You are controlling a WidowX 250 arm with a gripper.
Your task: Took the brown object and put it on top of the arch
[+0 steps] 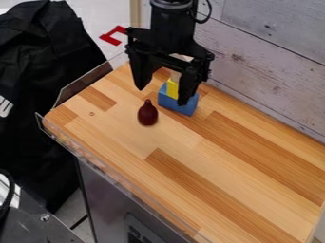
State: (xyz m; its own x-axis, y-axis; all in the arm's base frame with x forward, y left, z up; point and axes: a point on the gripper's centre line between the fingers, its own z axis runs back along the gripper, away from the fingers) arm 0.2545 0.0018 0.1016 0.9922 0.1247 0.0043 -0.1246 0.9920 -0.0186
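Acquiring the brown object (148, 115) is the step in hand, judging by the present layout. The object rests directly on the table (215, 185), not in any container, with its narrow end pointing up. It stands upright.

The arm (171, 23) enters from 12 o'clock. The tool (162, 97) hangs over the table on the 1 o'clock side of the object. The tool is released: its jaws stand well apart, with nothing grasped.

The blue block (179, 105) sits near the object, at its 2 o'clock, and is probably the arch or part of it; an opening cannot be made out. The yellow block (172, 88) shows at the blue block's 11 o'clock, partly screened by the tool. How the two blocks bear on each other is unclear.

Next move: shift the tool toward 7 o'clock, centre the jaws about the object, lower, and close on its wide body. Then raise the object clear of the arch before traversing toward 2 o'clock.

Caution: the rounded body may roll or slip if gripped off-centre. The jaw nearest the blue block may knock it during the approach. A clear guard (82, 84) runs along the table's 10 o'clock edge.
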